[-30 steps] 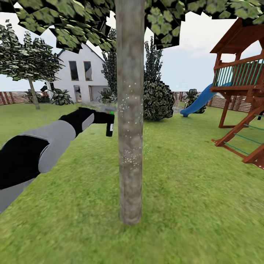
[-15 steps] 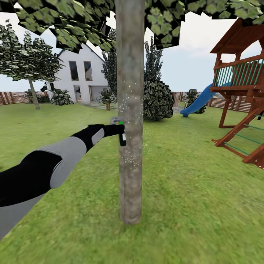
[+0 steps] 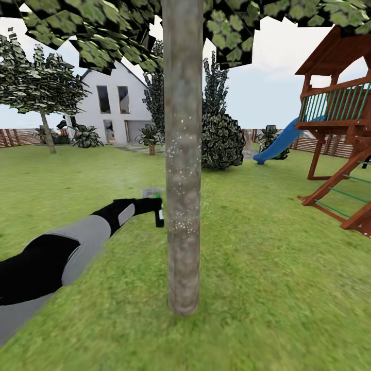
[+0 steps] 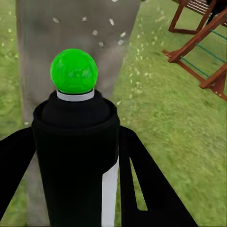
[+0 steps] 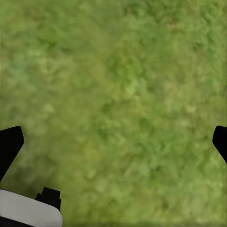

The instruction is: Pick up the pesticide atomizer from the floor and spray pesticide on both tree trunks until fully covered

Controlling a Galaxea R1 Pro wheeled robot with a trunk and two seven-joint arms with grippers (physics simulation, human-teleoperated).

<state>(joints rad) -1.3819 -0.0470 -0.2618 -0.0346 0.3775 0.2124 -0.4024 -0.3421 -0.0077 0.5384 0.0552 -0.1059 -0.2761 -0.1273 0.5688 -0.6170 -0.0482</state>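
Far tree [image 3: 44, 87]: It stands at the left of the head view, by the fence [image 3: 15, 137]. It is small and far off, so you cannot tell if its trunk has any white specks.
Left arm [image 3: 77, 242]: Your arm reaches out across the grass toward the near trunk. Its lower part is cut off at the picture's edge.
Left gripper [image 3: 150, 205]: Its black fingers [image 4: 142, 189] are squeezed tight on both sides of the bottle. The tips are hidden behind it.
Pesticide atomizer [image 3: 157, 208]: You hold it up off the lawn, just beside the near trunk. In the head view it is tiny and blurry. The wrist view shows its dark body [image 4: 75, 156] and green top close up.
Tree trunk [image 3: 182, 154]: White specks [image 3: 180, 180] dot the middle part. Its top is cut off at the picture's upper edge.
Play tower [image 3: 340, 113]: It is cut off at the right edge.
Right gripper [image 5: 113, 142]: It hangs over blurry grass, fingers spread wide, with just the tips peeking in.
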